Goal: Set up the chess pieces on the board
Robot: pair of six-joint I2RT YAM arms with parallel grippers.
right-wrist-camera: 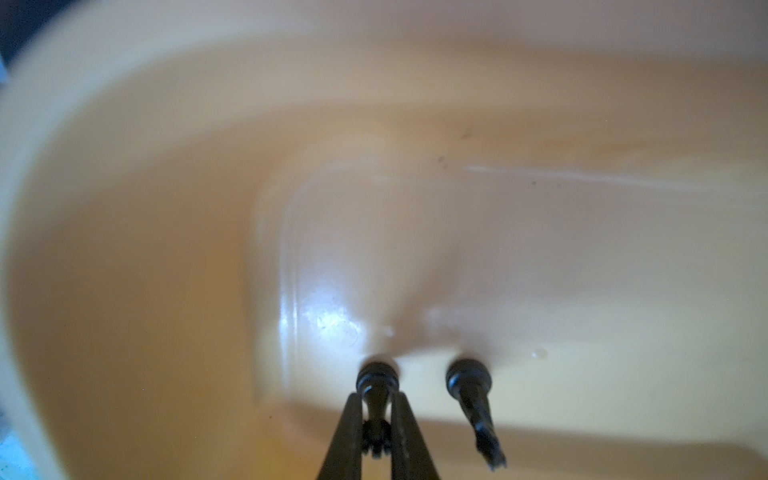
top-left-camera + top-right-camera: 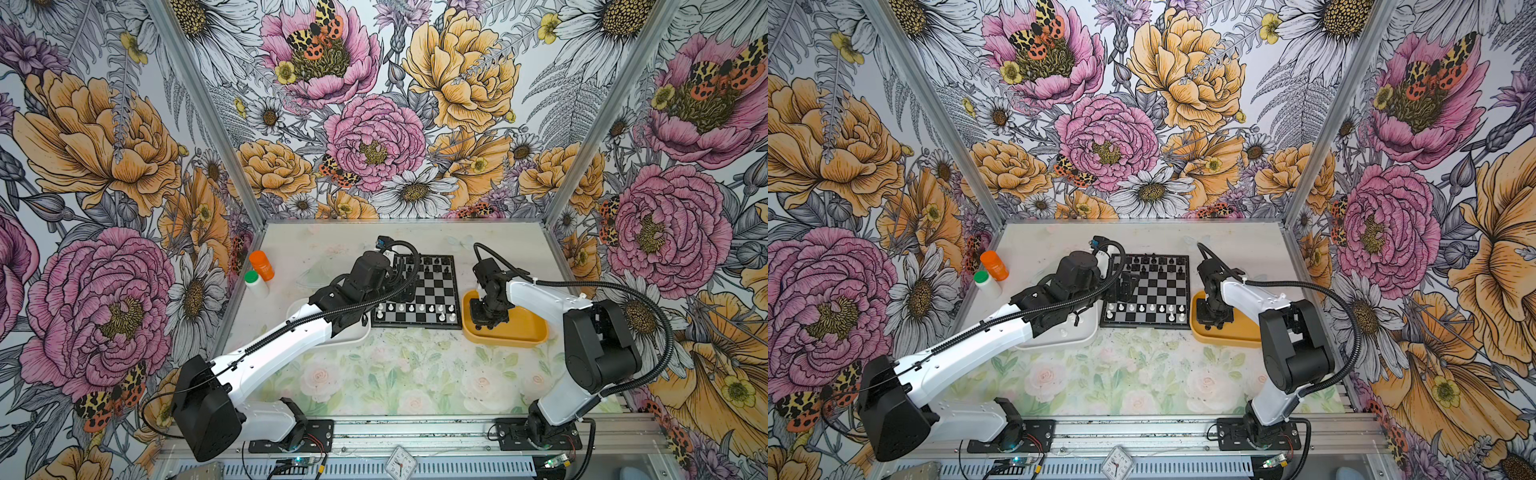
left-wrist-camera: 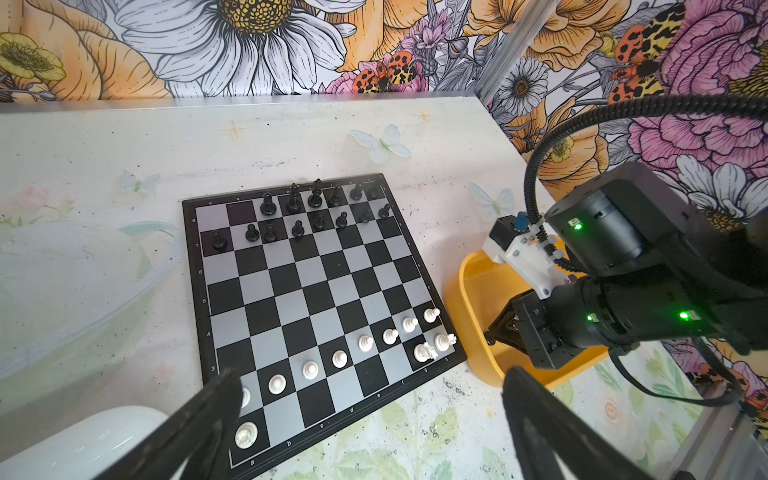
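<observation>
The right end effector [image 1: 376,399] is clenching a black chess piece [image 1: 376,374] by its stem inside the yellow tray [image 2: 532,330], at 3 o'clock of the board [image 2: 432,291]. A second black piece [image 1: 473,395] is lying just beside it. The left end effector [image 3: 372,374] is hanging released over the board's 8 o'clock side. As I judge it, lifting straight up and slowly is what spares the neighbour and the pinch.

Table [image 2: 1142,374]: board [image 2: 1158,291], yellow tray [image 2: 1237,332], seemingly white tray [image 2: 1084,332].

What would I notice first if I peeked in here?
Giant flowers bloom all around. The chessboard sits in the middle, partly set up. Beside it, the right claw pinches a black piece inside the yellow tray.
</observation>
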